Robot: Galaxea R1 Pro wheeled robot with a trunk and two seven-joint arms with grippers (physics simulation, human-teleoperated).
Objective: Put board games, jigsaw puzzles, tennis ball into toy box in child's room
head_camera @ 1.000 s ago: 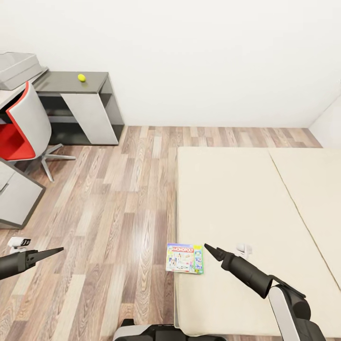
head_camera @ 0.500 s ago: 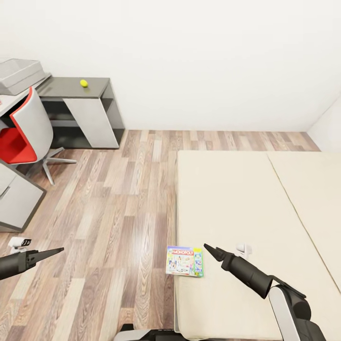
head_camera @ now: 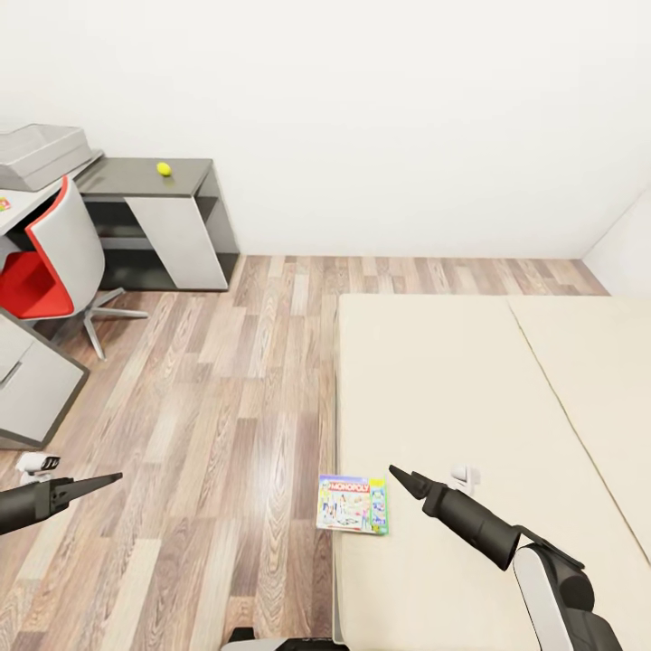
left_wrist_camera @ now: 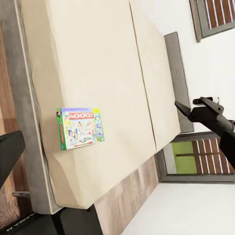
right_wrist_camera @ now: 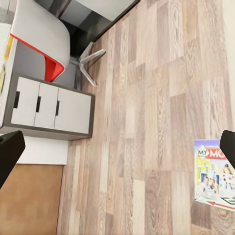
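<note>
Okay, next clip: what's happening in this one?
A two-armed robot faces a bed in a child's room. A Monopoly board game lies flat at the mattress's near corner, by the wood floor. The right gripper hangs just beside the box without touching it and is wide open; the left gripper is out over the floor, holding nothing. Across the room, a tennis ball sits on a grey desk near a red chair. Nothing has been picked up.

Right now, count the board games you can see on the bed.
1. The Monopoly board game lies flat at the bed's near corner by the floor edge. No second one is in view there.
</note>
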